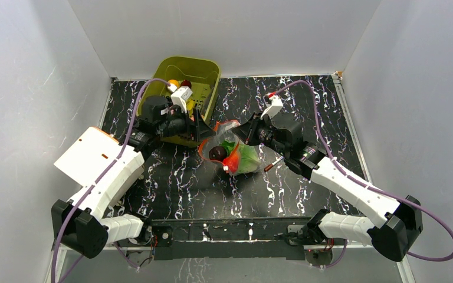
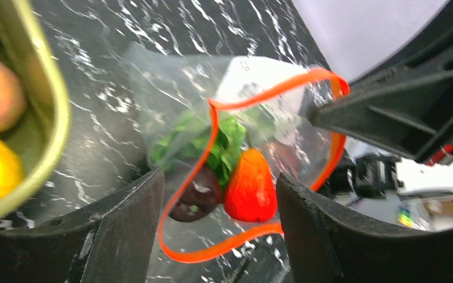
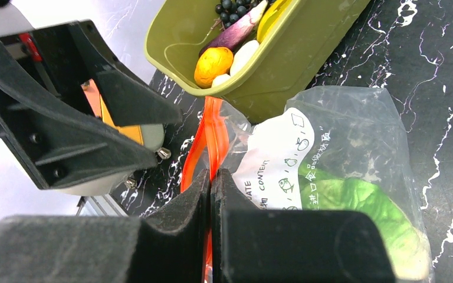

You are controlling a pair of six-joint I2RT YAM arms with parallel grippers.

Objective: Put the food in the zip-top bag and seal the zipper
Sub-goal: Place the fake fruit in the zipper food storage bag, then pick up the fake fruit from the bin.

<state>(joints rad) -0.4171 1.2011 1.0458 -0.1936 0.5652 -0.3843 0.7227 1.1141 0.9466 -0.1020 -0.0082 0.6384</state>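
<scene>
- Jaws of the left gripper (image 2: 218, 197) stand wide apart, holding nothing, by the bag's open mouth.
- Mid-worktop (image 1: 183, 177), the zip-top bag (image 1: 239, 156) lies beside the green bin (image 3: 295, 65), with cabbage (image 3: 354, 200), strawberry (image 2: 249, 188) and purple ball (image 2: 196, 194) inside.
- Right gripper (image 3: 210, 177) pinches the zipper (image 3: 212, 130) tight.

The zip-top bag (image 2: 153, 88) is clear glossy plastic; the bin (image 3: 283, 65) smooth olive plastic.

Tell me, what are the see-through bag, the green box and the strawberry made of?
The bag looks like thin, soft clear plastic: it crinkles, shines and is see-through. The green box seems hard, smooth plastic, with a stiff rim and dull sheen. The strawberry is probably toy plastic: glossy, evenly red, very smooth.
</scene>
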